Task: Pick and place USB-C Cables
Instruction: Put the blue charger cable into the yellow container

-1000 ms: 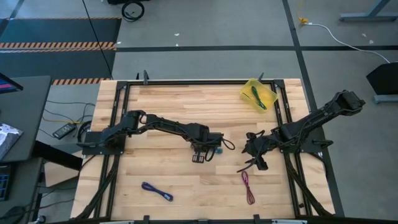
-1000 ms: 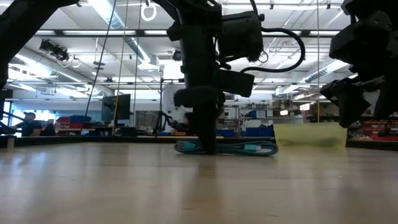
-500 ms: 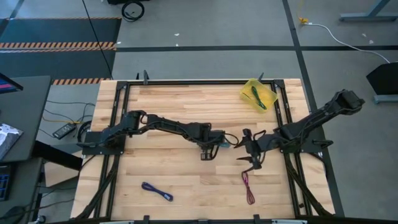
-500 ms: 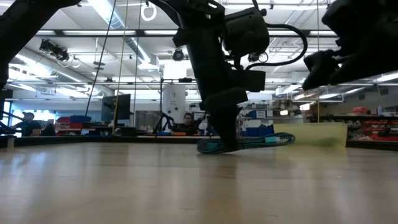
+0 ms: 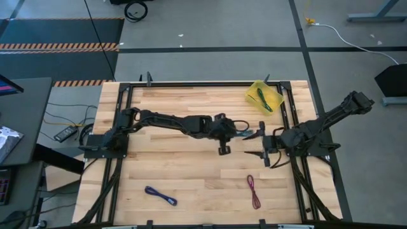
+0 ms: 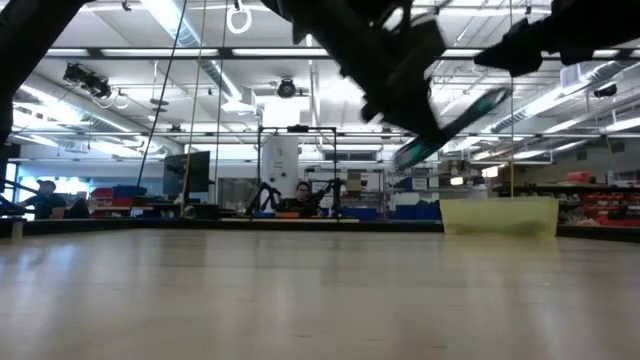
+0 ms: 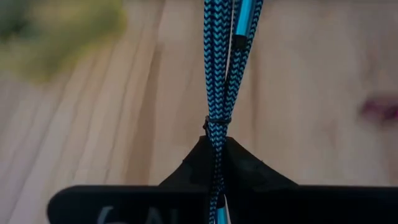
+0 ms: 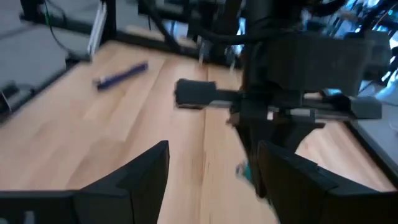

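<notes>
My left gripper [image 5: 235, 135] is shut on the teal cable bundle [image 5: 247, 133], high above the table's middle right. In the low view the bundle [image 6: 452, 122] slants in the air. My right gripper [image 5: 266, 147] is open and empty just to the right of it; its two fingers stand wide apart in its wrist view [image 8: 214, 180]. A green cable [image 5: 263, 100] lies in the yellow bin [image 5: 273, 95]. A maroon cable [image 5: 254, 191] and a dark blue-purple cable [image 5: 160, 195] lie flat on the table near its front edge. No violet cable shows. My left gripper pinches the teal bundle between its two fingers [image 7: 249, 177], just behind the thin tie around its strands [image 7: 215, 127]. Several strands lie together in the hold. The bundle runs on straight out past the fingertips and is lifted clear of the table, slanting upward in the low view.
The yellow bin also shows at the far right in the low view [image 6: 498, 215]. A black frame [image 5: 191, 84] borders the table. The blue-purple cable also shows in the right wrist view [image 8: 121, 74]. The two arms are close together at the table's middle right.
My left gripper has risen and gone toward the table's right and far edges, staying shut on the teal bundle. The bundle lay on the table a second ago and now hangs clear, tilted. My right gripper has shifted a little toward the far edge.
</notes>
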Robot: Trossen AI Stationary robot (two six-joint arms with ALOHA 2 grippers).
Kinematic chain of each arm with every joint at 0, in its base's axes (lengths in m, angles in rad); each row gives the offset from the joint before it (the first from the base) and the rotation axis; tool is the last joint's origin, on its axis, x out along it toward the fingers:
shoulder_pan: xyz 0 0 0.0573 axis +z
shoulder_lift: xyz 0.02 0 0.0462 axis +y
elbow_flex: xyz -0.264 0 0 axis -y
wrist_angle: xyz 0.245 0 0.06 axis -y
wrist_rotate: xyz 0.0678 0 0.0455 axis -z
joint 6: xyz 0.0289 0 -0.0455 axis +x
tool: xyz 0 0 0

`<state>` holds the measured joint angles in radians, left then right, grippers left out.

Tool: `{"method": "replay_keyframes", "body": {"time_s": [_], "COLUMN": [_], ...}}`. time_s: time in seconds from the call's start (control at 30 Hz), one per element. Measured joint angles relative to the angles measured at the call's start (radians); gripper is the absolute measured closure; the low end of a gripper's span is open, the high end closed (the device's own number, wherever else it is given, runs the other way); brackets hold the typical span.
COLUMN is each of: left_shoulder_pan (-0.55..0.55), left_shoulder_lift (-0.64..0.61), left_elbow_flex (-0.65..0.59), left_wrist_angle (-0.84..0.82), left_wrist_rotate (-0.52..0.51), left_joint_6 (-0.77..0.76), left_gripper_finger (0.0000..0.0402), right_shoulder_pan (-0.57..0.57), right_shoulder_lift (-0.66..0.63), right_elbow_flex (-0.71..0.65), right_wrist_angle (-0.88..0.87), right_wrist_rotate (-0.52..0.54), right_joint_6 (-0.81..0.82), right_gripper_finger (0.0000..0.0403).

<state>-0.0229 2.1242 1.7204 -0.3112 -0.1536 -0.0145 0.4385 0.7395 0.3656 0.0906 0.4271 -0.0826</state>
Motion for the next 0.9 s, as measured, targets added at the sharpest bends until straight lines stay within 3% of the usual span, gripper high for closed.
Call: {"method": "replay_keyframes", "body": {"time_s": [0.37, 0.53, 0.77, 0.9], "left_shoulder_pan": [-0.001, 0.005, 0.020, 0.034], "left_shoulder_lift": [-0.006, -0.002, -0.002, -0.008], "left_elbow_flex": [-0.002, -0.001, 0.000, 0.000], "left_wrist_angle": [0.321, 0.321, 0.279, 0.331], "left_wrist_rotate": [0.010, 0.003, -0.081, -0.071], "left_joint_6": [0.055, 0.055, 0.078, 0.073], "left_gripper_finger": [0.0381, 0.0381, 0.0381, 0.0381], "right_shoulder_pan": [0.001, 0.004, 0.061, 0.106], "right_shoulder_lift": [-0.103, -0.125, -0.214, -0.245], "right_elbow_flex": [0.001, -0.001, 0.009, 0.027], "right_wrist_angle": [0.007, 0.000, 0.064, 0.066], "right_wrist_rotate": [-0.005, 0.053, 0.255, 0.544], "right_joint_6": [-0.036, -0.070, -0.267, -0.388], "right_gripper_finger": [0.0151, 0.0151, 0.0151, 0.0151]}}
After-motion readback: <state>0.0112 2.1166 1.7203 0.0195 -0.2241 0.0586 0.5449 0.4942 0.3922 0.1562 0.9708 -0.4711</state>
